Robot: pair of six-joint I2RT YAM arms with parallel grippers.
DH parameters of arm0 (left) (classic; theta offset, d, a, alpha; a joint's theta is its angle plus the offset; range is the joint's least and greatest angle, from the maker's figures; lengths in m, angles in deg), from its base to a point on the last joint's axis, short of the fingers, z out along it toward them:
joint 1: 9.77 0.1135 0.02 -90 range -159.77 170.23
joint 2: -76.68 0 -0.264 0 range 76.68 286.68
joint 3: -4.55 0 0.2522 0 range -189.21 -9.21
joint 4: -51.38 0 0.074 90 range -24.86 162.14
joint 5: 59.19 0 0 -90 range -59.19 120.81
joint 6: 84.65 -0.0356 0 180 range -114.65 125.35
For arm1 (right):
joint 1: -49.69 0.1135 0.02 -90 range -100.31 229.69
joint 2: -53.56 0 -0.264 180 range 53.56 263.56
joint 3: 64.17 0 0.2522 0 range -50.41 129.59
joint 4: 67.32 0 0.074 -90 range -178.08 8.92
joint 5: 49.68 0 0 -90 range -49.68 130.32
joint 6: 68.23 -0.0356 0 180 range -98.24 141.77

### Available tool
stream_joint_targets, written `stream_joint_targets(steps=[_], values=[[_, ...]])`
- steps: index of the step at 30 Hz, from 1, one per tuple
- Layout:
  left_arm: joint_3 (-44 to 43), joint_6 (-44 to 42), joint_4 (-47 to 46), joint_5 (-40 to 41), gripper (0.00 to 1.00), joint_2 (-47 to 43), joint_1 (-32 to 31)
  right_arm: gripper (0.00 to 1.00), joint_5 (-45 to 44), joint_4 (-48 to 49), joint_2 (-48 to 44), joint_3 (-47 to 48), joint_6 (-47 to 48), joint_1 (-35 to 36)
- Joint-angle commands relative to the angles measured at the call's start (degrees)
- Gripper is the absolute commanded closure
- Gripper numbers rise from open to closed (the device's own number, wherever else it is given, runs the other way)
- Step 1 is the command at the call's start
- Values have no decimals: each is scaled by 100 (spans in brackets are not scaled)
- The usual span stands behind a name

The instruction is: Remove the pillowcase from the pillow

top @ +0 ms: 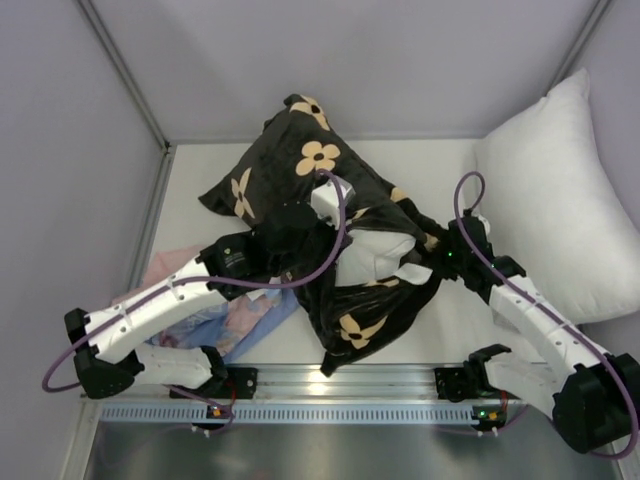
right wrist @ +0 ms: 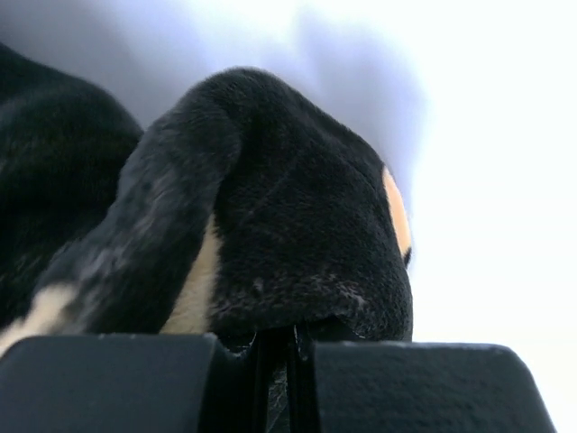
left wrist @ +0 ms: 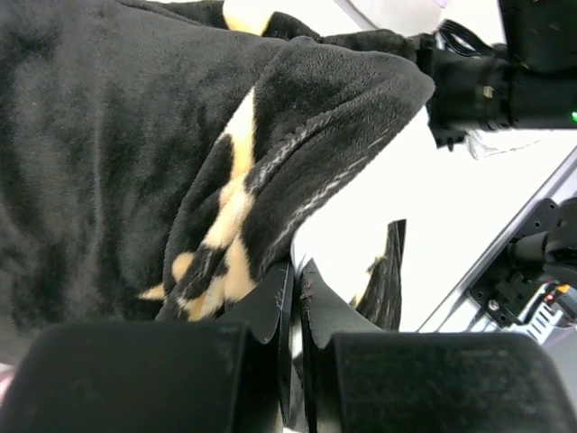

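Sitting mid-bench [top: 440, 165], near left side wall [top: 60, 150] and plain cushion [top: 560, 190] at right, open table to left and right. Left end effector [left wrist: 293, 271] and right end effector [right wrist: 279, 336] each clamped on bunched black flower-print pillowcase [top: 300, 160]; white pillow [top: 378, 250] showing at its opening.

At centre of the table [top: 440, 165], the pillowcase [top: 310, 160] with the pillow [top: 378, 250] partly inside it; second pillow [top: 560, 200] at right rear; cloths [top: 245, 318] at near left, beneath the left arm [top: 170, 300].

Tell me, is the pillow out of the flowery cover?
Partly out. The white pillow pokes from the pillowcase, which is bunched around the rest.
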Motion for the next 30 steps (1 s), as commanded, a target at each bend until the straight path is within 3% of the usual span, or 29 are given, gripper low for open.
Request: stream_joint_targets(steps=[1,5,10,16,18,19,20,22,23,27,30], values=[[-192,71,-507,371,100,-1184,57,100,-859,-589,380,106,409,-384],[-16,88,-340,124,100,-1624,57,100,-201,-352,425,562,804,-472],[335,281,-234,-289,100,-1458,57,100,1284,245,135,1063,1227,-280],[626,457,-743,-867,100,-1002,57,100,1129,106,187,1583,1280,-121],[443,431,-752,-1053,100,-695,40,88,857,-87,214,1539,1254,-121],[372,431,-735,-1097,95,-589,40,79,777,-166,214,1513,1245,-129],[302,431,-743,-1167,90,-396,48,63,715,-289,188,1452,1245,-121],[108,431,-744,-1405,72,-106,48,52,539,-491,48,1399,1174,-121],[3,448,-735,-1449,67,-35,40,46,260,-666,-23,1329,1131,-129],[-269,475,-744,-1361,52,413,22,38,-180,-1106,-462,1205,1113,-121],[-550,475,-744,-1396,51,931,-39,37,-575,-1457,-866,1222,1060,-138]])
